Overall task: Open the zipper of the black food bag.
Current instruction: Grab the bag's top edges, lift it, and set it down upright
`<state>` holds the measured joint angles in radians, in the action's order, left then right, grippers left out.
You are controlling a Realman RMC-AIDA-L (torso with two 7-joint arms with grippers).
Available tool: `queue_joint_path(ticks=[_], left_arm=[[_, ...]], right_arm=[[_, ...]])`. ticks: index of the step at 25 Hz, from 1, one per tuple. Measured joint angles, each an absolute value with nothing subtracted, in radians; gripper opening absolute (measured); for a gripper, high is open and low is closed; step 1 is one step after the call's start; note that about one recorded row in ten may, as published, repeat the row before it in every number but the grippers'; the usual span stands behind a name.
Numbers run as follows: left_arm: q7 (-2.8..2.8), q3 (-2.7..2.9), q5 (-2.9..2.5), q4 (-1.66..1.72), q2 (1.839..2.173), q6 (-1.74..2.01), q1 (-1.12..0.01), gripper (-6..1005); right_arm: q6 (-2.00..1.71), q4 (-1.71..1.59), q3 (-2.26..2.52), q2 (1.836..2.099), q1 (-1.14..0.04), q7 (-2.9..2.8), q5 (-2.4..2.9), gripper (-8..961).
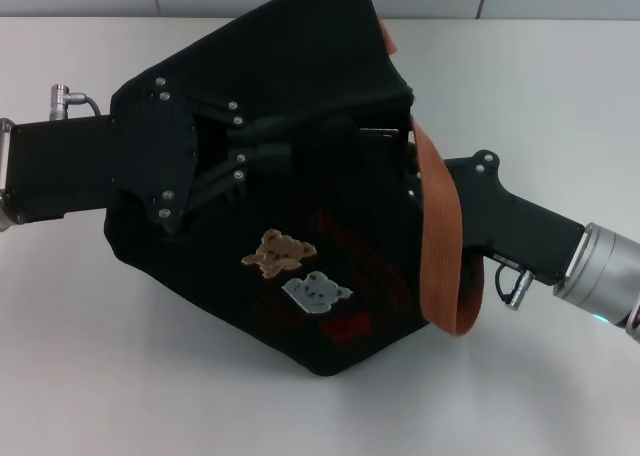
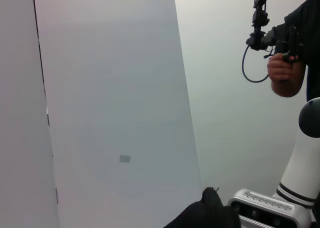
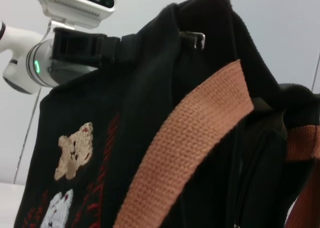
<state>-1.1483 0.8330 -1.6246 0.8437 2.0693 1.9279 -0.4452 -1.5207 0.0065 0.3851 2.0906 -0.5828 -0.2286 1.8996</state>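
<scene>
The black food bag (image 1: 300, 66) hangs tilted above the white table, its tan bear patch (image 1: 280, 252) and white bear patch (image 1: 316, 292) facing me. My left gripper (image 1: 278, 148) reaches in from the left and is shut on the bag's upper fabric. A small silver metal buckle shows near the bag's top right, and again in the right wrist view. My right gripper (image 1: 412, 172) meets the bag's right end, behind an orange-brown strap (image 1: 444, 238). The bag (image 3: 150, 113) fills the right wrist view.
The white table (image 1: 90, 356) lies under the bag, with a tiled wall behind. A second strap end (image 1: 388, 38) sticks out at the bag's top. The left wrist view shows mostly wall, a scrap of black fabric (image 2: 202, 217) and the right wrist camera (image 2: 265, 210).
</scene>
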Motion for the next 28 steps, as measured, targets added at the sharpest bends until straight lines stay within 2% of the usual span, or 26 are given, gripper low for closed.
queue_joint_path(ticks=[6, 28], left_arm=[[-1.142, 0.831, -1.624, 0.832, 2.069, 1.928, -0.445, 102], [-1.117, 0.790, -1.623, 0.820, 2.065, 1.932, -0.423, 105]], right_arm=[[-1.520, 0.004, 0.386, 2.090, -0.584, -0.244, 1.902, -3], [-1.499, -0.004, 0.380, 2.083, -0.541, -0.251, 1.905, 15]])
